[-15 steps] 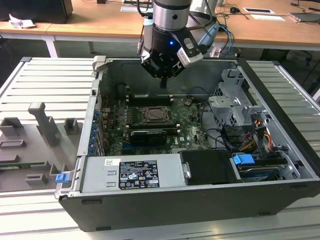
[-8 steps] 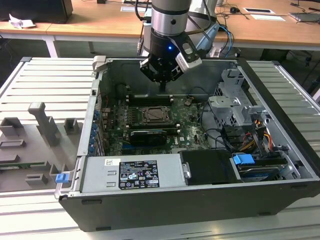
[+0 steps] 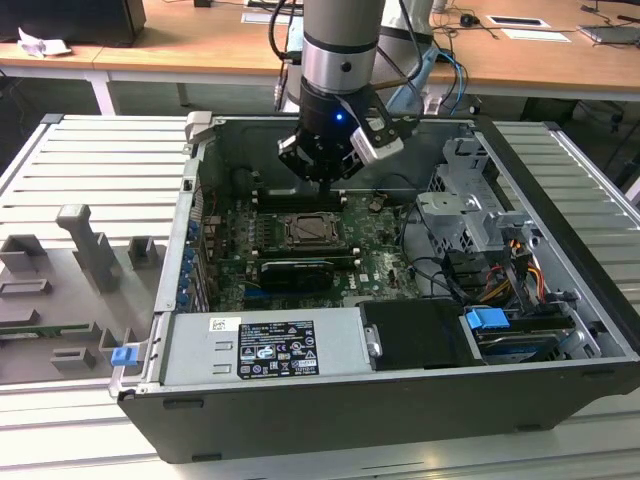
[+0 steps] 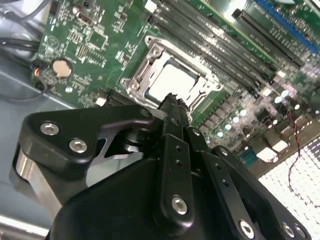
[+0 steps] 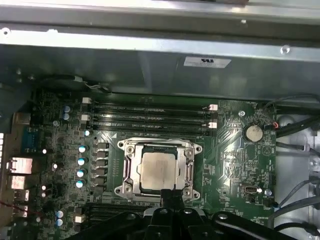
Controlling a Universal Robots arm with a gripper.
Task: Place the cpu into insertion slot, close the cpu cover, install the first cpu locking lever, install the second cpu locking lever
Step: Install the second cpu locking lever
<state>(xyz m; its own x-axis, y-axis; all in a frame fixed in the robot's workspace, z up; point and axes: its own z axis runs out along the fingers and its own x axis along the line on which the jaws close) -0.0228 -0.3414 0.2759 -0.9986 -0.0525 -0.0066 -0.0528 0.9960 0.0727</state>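
Robotics lab or workshop, open computer case [image 3: 400, 330] on a ribbed metal surface [image 3: 90, 170]; wooden desks [image 3: 200, 45] behind, cabled robot arm [image 3: 342, 50]

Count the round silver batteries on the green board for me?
1. The coin battery sits on the motherboard, between the CPU socket and the black cables. More could hide behind the fingers.

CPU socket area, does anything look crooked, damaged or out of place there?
Nothing stands out. In the first wrist view the cpu lies flat and square inside the cpu cover, whose frame sits level on the socket. The gripper hangs at the socket's edge, above the motherboard.
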